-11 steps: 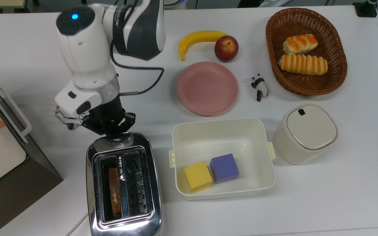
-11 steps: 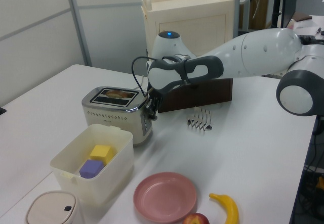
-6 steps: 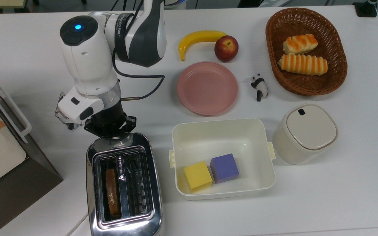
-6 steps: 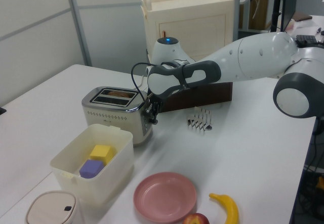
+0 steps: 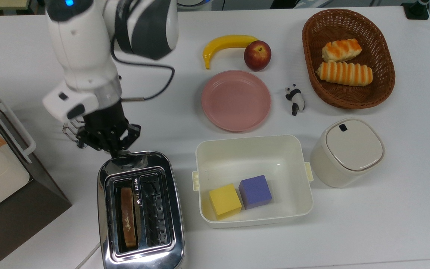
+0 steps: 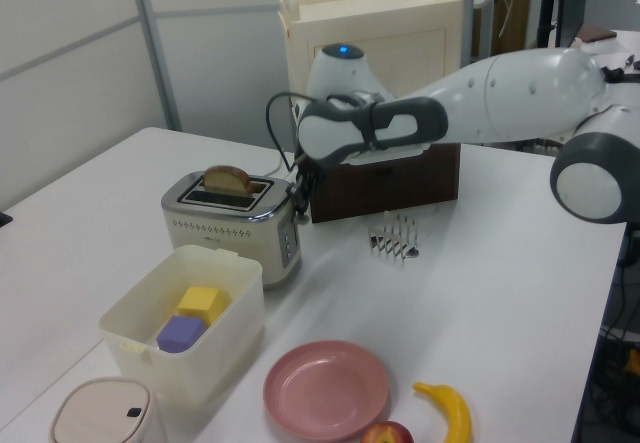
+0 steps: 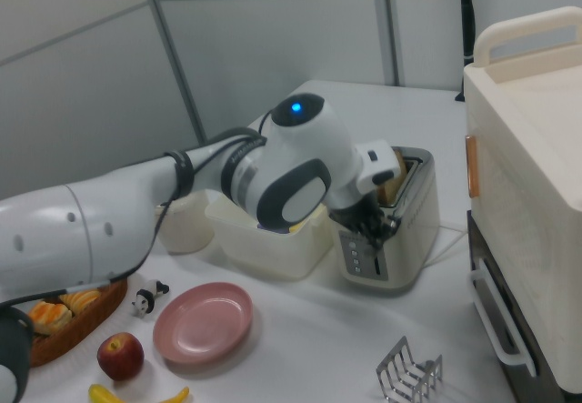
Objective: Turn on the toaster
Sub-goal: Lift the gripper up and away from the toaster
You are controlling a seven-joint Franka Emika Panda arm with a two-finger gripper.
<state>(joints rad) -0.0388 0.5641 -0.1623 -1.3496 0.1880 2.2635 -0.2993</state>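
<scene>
while the bread slice (image 6: 228, 179), sunk in its slot half a second ago, is now standing proud of the toaster (image 5: 140, 211) at the tabletop's (image 5: 386, 224) near-left edge, the gripper (image 5: 112, 144) is being lifted off the lever end; its jaws are shut on nothing; the lever is probably being left unlatched.

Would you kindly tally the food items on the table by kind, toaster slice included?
Striped bread rolls in the wicker basket: 2
Yellow banana: 1
Red apple: 1
Bread slice in the chrome toaster: 1
Total: 5
</scene>
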